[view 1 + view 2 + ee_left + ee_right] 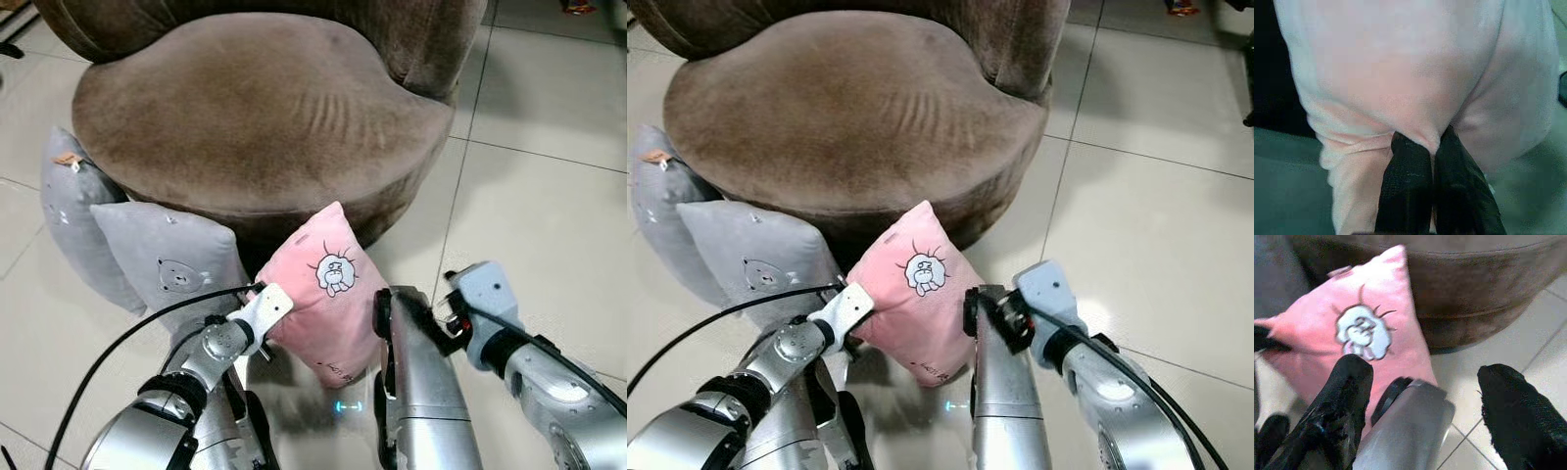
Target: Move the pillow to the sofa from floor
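Left eye view: left gripper point(1432, 147) pinching pink pillow point(328, 289), right gripper point(1420, 382) wide, brown sofa point(255, 117) behind, grey pillows point(167, 259) beside.

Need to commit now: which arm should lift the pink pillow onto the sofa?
Left. The left pincer is pinched shut on the pink pillow; the right pincer is open beside it.

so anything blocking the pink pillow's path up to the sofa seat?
Nothing visible. The left gripper is already shut on the pink pillow, which leans against the sofa base. The brown seat directly above is bare. The grey pillows sit off to the robot's left, beside the path. The right gripper is open beside the pillow.
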You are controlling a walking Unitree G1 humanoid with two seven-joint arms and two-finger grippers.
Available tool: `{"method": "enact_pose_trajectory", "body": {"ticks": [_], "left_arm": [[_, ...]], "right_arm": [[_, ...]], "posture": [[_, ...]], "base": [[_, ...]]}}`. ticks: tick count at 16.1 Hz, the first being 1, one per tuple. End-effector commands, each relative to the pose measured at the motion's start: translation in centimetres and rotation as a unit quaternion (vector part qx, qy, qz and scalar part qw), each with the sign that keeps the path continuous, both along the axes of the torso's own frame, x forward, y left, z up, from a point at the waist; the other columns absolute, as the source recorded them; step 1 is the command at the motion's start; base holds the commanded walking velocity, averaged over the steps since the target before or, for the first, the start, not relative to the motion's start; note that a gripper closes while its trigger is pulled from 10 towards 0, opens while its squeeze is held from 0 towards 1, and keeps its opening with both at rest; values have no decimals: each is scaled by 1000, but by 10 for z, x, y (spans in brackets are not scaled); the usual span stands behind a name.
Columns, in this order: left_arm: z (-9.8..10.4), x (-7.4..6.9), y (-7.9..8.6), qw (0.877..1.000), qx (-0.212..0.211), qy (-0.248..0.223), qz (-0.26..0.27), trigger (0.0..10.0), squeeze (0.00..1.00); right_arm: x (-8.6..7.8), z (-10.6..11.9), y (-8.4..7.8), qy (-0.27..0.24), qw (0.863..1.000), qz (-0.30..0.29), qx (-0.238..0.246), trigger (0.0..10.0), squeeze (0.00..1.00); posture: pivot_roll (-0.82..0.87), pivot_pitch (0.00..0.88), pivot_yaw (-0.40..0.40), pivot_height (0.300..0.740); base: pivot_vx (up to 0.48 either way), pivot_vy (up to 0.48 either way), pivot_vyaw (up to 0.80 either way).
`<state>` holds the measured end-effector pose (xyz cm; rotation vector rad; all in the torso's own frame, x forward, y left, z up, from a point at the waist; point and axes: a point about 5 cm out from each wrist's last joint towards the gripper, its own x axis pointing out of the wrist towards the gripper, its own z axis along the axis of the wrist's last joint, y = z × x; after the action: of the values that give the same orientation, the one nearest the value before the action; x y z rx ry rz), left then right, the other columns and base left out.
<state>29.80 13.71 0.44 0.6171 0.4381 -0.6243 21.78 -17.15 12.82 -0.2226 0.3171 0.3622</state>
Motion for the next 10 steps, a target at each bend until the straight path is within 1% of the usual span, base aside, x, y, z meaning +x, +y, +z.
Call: {"method": "enact_pose_trajectory", "body": {"ticks": [1, 2, 3, 4, 5, 6, 7, 8, 9, 10], "left_arm": [[5, 3, 5, 999, 18, -27, -18, 0, 0], [14, 7, 6, 998, 11, -54, -28, 0, 0], [19, 10, 4, 997, -2, -68, -34, 0, 0], [27, 11, -3, 994, -37, -81, -61, 0, 0], [29, 11, -5, 993, -49, -85, -69, 0, 0], [34, 9, -13, 989, -86, -84, -90, 0, 0], [30, 3, -17, 986, -83, -72, -123, 0, 0], [22, -5, -18, 986, -59, -56, -145, 0, 0], [15, -7, -15, 989, -40, -45, -138, 0, 0], [11, -7, -12, 991, -25, -35, -124, 0, 0]], "right_arm": [[-2, -6, -4, 2, 1000, -24, 5, 10000, 0], [0, -4, -9, -21, 998, -65, 9, 10000, 0], [3, -6, -14, -22, 994, -101, 17, 10000, 0], [4, -6, -22, -31, 989, -137, 37, 10000, 0], [4, -6, -24, -36, 987, -148, 44, 10000, 0], [3, -7, -28, -40, 983, -170, 57, 10000, 0], [1, -8, -26, -47, 980, -177, 73, 10000, 0], [1, -10, -22, -50, 980, -178, 78, 10000, 0], [0, -12, -18, -50, 980, -176, 81, 10000, 0], [1, -15, -12, -49, 980, -174, 84, 10000, 0]], "posture": [[-269, 180, 139, 461], [-256, 165, 150, 461], [-244, 153, 158, 461], [-228, 137, 173, 461], [-222, 130, 180, 461], [-206, 114, 193, 461], [-195, 102, 202, 466], [-192, 96, 210, 476], [-190, 96, 216, 486], [-191, 97, 222, 496]], "base": [[0, 0, 0], [0, 0, 0], [0, 0, 0], [0, 0, 0], [0, 0, 0], [0, 0, 0], [0, 0, 0], [0, 0, 0], [0, 0, 0], [0, 0, 0]]}}
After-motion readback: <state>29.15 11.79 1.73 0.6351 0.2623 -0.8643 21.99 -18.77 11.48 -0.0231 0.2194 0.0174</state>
